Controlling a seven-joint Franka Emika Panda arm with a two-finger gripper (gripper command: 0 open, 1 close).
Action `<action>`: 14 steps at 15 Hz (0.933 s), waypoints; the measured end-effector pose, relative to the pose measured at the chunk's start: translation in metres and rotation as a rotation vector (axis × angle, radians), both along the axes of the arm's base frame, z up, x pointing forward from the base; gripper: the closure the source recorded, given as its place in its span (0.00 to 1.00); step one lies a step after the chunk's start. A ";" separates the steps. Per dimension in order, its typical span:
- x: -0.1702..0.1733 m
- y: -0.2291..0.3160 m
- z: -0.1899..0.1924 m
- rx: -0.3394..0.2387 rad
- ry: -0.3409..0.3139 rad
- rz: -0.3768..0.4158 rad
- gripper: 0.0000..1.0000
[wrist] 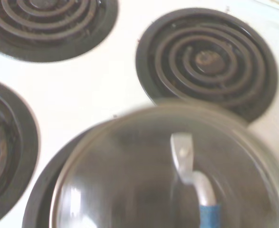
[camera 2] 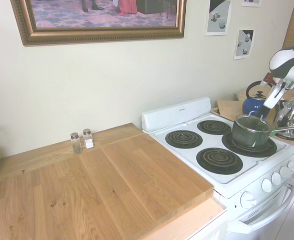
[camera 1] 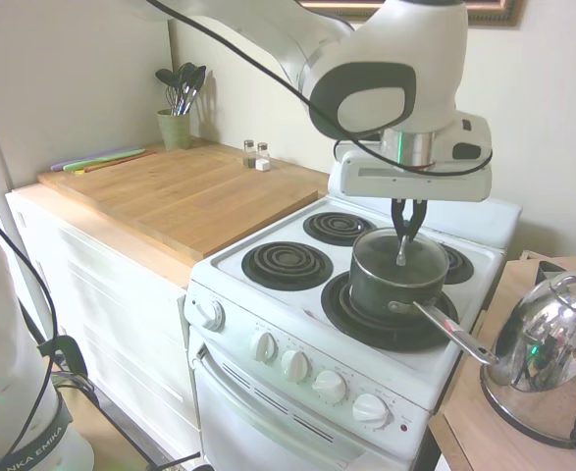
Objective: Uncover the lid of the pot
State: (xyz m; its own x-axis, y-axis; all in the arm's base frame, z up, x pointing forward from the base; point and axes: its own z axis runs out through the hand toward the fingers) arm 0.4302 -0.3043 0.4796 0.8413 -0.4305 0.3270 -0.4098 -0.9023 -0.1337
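We judge the task barely begun: the lid sits flat on the pot, on the front burner of the stove. Our gripper is at the loop handle, fingers drawn close together, grasping it. Lifting remains. The lid is clear glass, metal-rimmed, covering the dark pot fully.

White stove – pot on front burner, lid on

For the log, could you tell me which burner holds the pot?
The front burner nearest the kettle holds the pot; the other three coils are bare.
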 end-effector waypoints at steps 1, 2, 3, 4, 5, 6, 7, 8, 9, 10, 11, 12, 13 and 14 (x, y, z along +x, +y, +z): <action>-0.005 0.004 0.014 -0.012 0.008 -0.015 1.00; -0.009 0.013 0.028 -0.026 0.019 -0.027 1.00; -0.010 0.027 0.043 -0.043 0.026 -0.035 1.00; -0.008 0.045 0.057 -0.065 0.030 -0.041 1.00; -0.002 0.071 0.067 -0.092 0.035 -0.043 1.00; 0.009 0.103 0.070 -0.120 0.043 -0.045 1.00; 0.022 0.142 0.067 -0.143 0.054 -0.047 1.00; 0.035 0.185 0.058 -0.159 0.071 -0.048 1.00; 0.048 0.229 0.048 -0.169 0.092 -0.056 1.00; 0.058 0.269 0.038 -0.181 0.111 -0.072 1.00; 0.069 0.306 0.032 -0.195 0.128 -0.091 1.00; 0.081 0.338 0.032 -0.213 0.145 -0.111 1.00; 0.094 0.363 0.031 -0.223 0.159 -0.132 1.00; 0.106 0.383 0.029 -0.223 0.180 -0.147 1.00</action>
State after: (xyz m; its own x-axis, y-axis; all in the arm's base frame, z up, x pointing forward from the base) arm 0.5361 0.0788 0.5086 0.8281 -0.4865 0.2786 -0.5373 -0.8305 0.1469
